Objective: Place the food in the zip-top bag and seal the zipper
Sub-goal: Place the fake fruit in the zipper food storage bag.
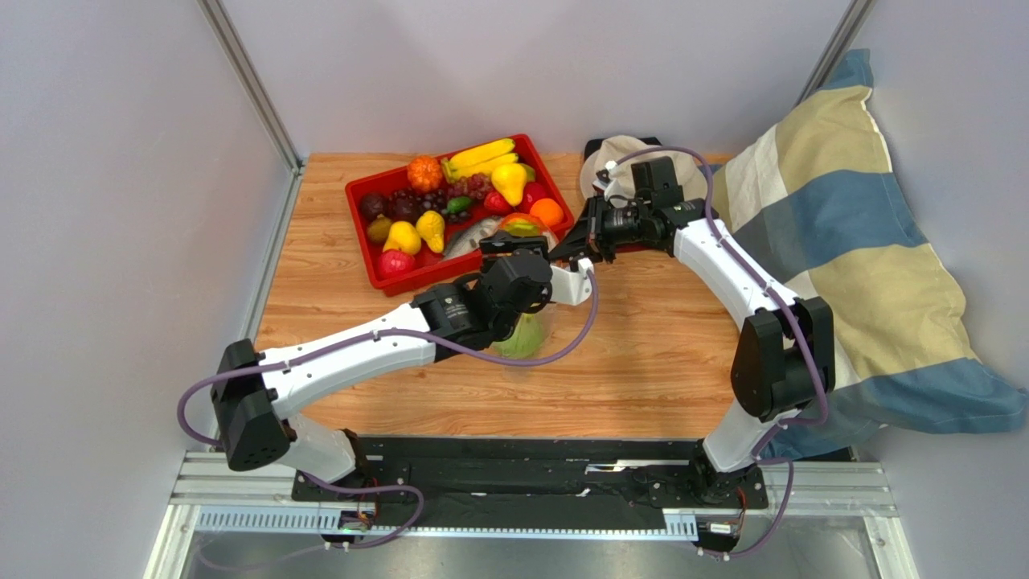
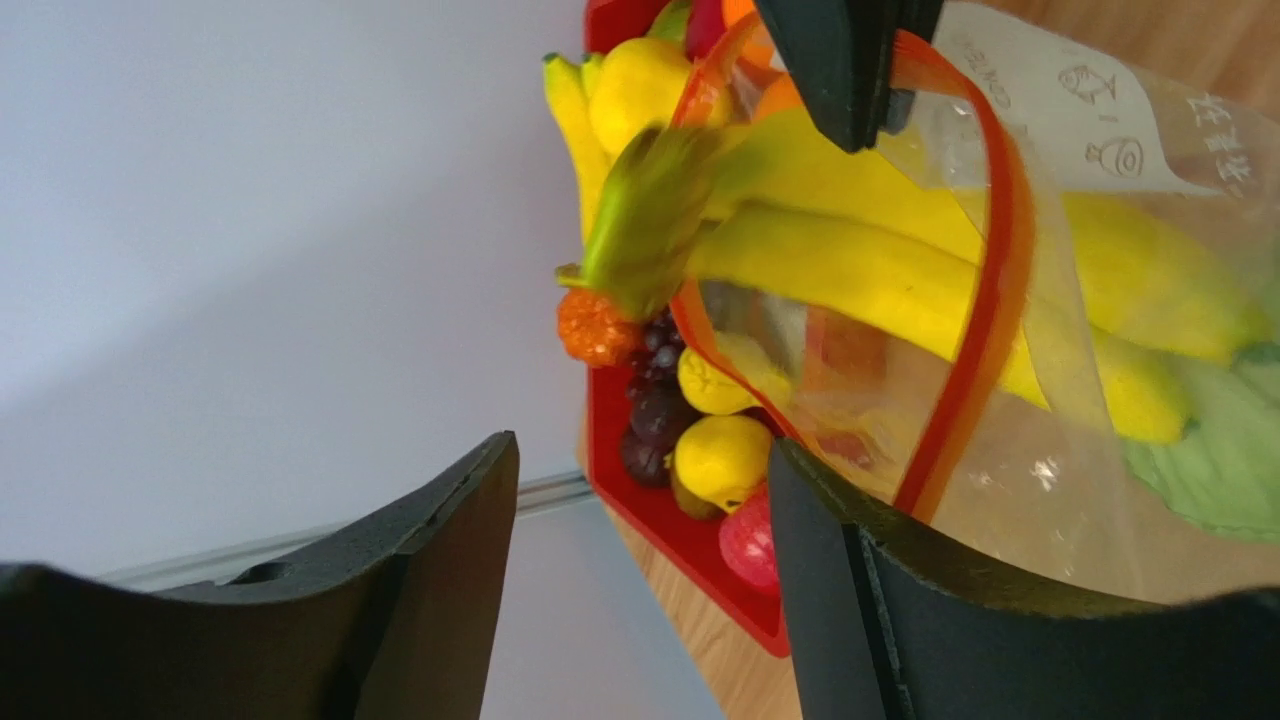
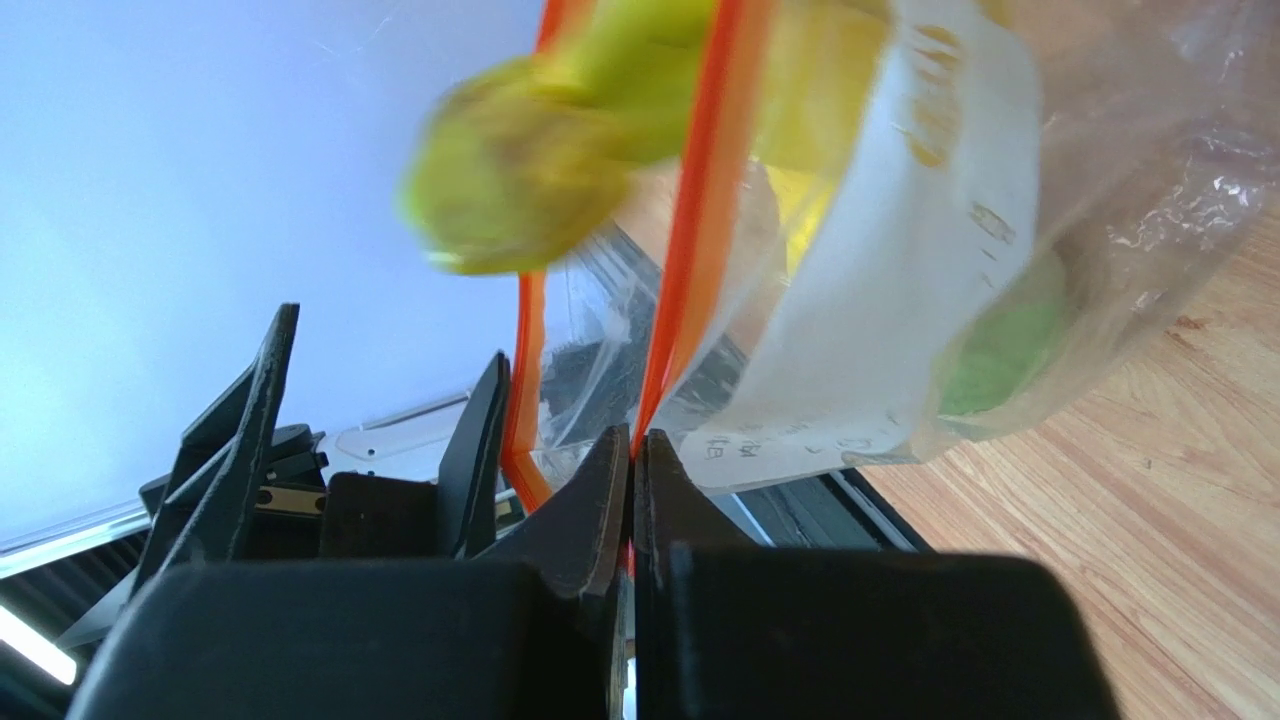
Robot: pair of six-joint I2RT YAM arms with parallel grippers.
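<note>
We see the bag [image 2: 1052, 495] hanging in the middle of the top view, just below the red tray [image 1: 359, 211] and above the table [image 1: 652, 350]. Its mouth is held up by the right gripper [image 3: 631, 465], whose fingers are pressed together on the orange-red zipper [image 2: 984, 300] at the rim. The left gripper [image 2: 643, 495] stands with its fingers apart and nothing between them, one finger just beside the bag's wall. The bananas [image 2: 887, 270] lie through the mouth. Their yellow bodies are inside the plastic and the blurred green stem end is at the rim. A green ball [image 2: 1225, 450] rests lower in the bag.

We judge the bag to be thin, limp and slippery, sagging under what it carries, so the stiffer zipper strip is the only sure place to take hold. The toy fruit looks light, hard and glossy, so it could slip from the fingers. We would grip the curved or round pieces across the middle.
</note>
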